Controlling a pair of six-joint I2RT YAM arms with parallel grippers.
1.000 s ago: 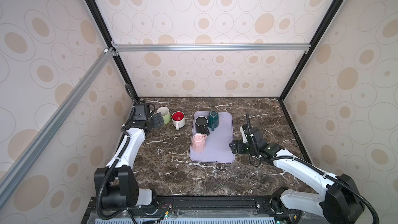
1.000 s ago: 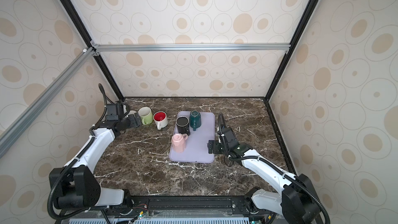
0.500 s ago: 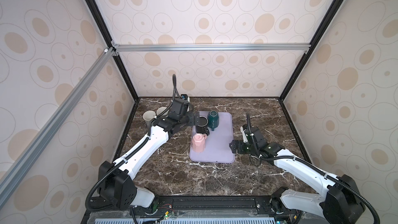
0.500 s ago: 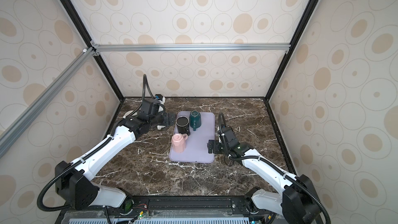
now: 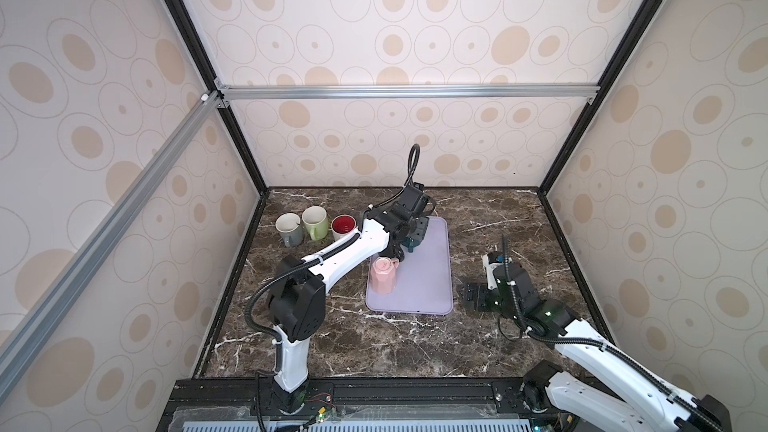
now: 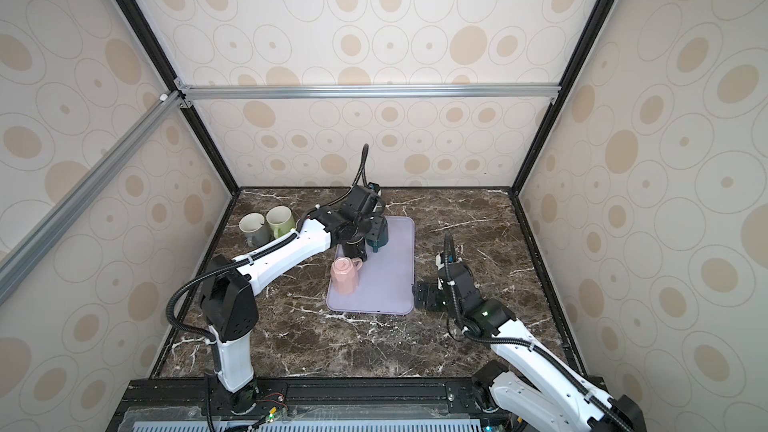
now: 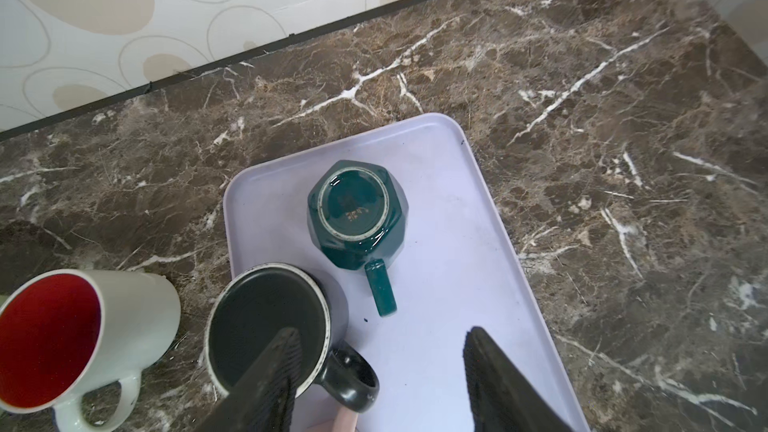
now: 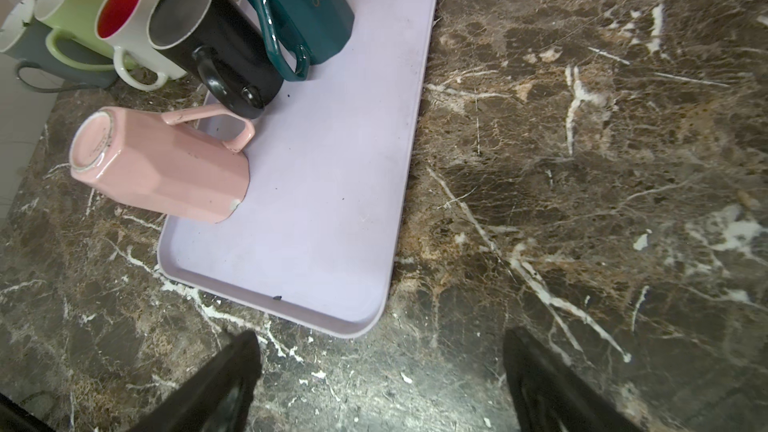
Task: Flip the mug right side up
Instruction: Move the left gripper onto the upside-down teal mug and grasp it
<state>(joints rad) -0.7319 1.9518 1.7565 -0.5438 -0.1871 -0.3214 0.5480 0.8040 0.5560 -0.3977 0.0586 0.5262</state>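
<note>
Mug (image 7: 357, 209), teal, base up, half hidden in both top views by released left end effector (image 7: 382, 330); right end effector (image 8: 380, 334) released.

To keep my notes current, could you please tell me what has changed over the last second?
The left arm swung from the far-left corner of the marble table across to the lilac plastic tray; the left gripper hovers, fingers apart, one finger above the upright black ceramic mug, beside the upturned teal faceted mug. It holds nothing. The right gripper, the tray and the upturned pink faceted mug stayed put.
</note>
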